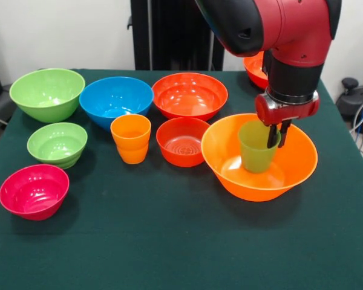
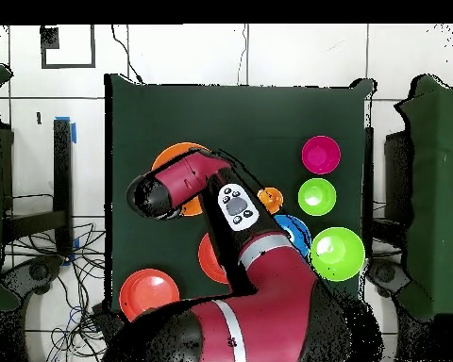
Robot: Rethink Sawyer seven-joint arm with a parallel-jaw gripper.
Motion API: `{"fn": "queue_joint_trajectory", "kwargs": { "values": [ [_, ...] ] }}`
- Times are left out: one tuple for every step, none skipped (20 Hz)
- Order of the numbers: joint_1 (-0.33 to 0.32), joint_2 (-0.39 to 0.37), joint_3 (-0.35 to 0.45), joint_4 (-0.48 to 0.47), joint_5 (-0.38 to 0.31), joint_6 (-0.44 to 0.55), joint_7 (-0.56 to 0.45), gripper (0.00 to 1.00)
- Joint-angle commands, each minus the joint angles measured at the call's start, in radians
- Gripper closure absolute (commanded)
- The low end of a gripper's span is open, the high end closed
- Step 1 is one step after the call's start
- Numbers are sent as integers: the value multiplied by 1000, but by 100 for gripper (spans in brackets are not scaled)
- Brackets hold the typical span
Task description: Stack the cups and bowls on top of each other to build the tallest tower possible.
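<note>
Tool [image 1: 277, 134] pinching green cup [image 1: 256, 147] rim, inside orange bowl [image 1: 260, 158].

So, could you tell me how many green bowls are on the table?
2. The large green bowl sits at the table's far left in the front view; the small green bowl is just nearer the camera, behind the pink bowl. The arm may hide another.
</note>
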Motion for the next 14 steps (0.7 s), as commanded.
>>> {"fn": "queue_joint_trajectory", "kwargs": {
  "values": [
    [-17, 62, 79, -74, -64, -78, -194, 100],
    [-16, 66, 82, -82, -63, -79, -189, 100],
    [-15, 69, 85, -91, -62, -79, -185, 100],
    [-15, 73, 88, -100, -62, -79, -181, 100],
    [-13, 74, 89, -105, -60, -76, -177, 100],
    [-14, 75, 90, -107, -57, -69, -176, 100],
    [-13, 77, 91, -109, -54, -63, -174, 100],
    [-13, 79, 92, -112, -52, -56, -176, 100],
    [-14, 82, 94, -115, -48, -46, -180, 100],
    [-14, 82, 95, -115, -48, -46, -179, 100],
    [-14, 82, 95, -117, -48, -45, -179, 100],
    [-13, 82, 95, -119, -49, -44, -179, 100],
    [-13, 84, 98, -123, -49, -40, -185, 100],
    [-13, 84, 98, -125, -54, -40, -190, 100]
  ]
}}
